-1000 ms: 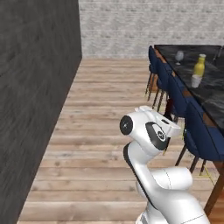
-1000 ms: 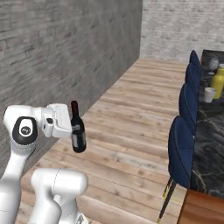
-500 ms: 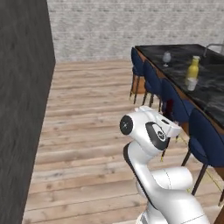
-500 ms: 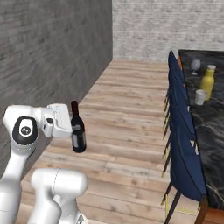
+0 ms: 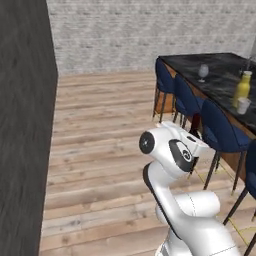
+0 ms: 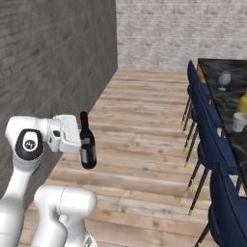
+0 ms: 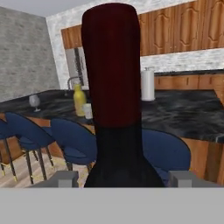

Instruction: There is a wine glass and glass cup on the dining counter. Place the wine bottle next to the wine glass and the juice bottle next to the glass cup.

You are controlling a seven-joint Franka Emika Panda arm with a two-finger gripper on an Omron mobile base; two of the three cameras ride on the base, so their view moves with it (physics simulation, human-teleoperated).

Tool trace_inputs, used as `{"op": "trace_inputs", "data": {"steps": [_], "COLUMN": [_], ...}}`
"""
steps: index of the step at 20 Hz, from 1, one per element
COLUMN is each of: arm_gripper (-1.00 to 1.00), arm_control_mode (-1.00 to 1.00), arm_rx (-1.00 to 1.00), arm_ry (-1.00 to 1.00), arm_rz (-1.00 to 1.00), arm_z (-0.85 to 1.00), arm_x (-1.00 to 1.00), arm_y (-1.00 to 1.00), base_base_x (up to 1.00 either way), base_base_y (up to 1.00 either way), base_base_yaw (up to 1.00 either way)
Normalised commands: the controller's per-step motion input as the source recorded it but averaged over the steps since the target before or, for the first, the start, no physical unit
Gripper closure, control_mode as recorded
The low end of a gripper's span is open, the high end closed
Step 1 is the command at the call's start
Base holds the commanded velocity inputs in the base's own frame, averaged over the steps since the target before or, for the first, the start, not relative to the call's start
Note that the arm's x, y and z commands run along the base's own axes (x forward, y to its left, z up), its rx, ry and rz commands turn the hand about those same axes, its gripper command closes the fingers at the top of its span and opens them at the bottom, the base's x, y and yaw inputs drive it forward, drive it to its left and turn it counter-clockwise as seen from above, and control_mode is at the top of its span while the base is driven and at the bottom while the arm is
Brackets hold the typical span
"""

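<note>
Over the wood floor (image 6: 144,120), left of the blue chairs (image 6: 205,140), gripper (image 6: 77,140) clamps wine bottle (image 6: 87,144) upright, off the ground. Far right on dark counter (image 6: 217,72): wine glass (image 6: 224,78), then yellow juice bottle (image 5: 242,87) just beside glass cup (image 6: 238,121).

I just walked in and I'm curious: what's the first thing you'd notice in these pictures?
The dark wine bottle stands out first: it is held upright in the white robot's pincer, above the wooden floor. Next comes the black dining counter at the right, with blue chairs lined along it. On it stand a wine glass and, farther along, a yellow juice bottle right beside a glass cup.
</note>
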Motion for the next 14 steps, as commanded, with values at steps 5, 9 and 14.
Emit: {"op": "trace_inputs", "data": {"steps": [5, 9, 14], "arm_gripper": [1.0, 1.0, 1.0], "arm_control_mode": [1.0, 1.0, 1.0], "arm_rx": [0.0, 0.0, 0.0], "arm_ry": [0.0, 0.0, 0.0], "arm_rz": [0.0, 0.0, 0.0], "arm_z": [0.0, 0.0, 0.0], "arm_x": [0.0, 0.0, 0.0], "arm_y": [0.0, 0.0, 0.0], "base_base_x": [0.81, 0.84, 0.86], "base_base_y": [0.55, 0.47, 0.39], "base_base_yaw": [-0.02, -0.08, -0.16]}}
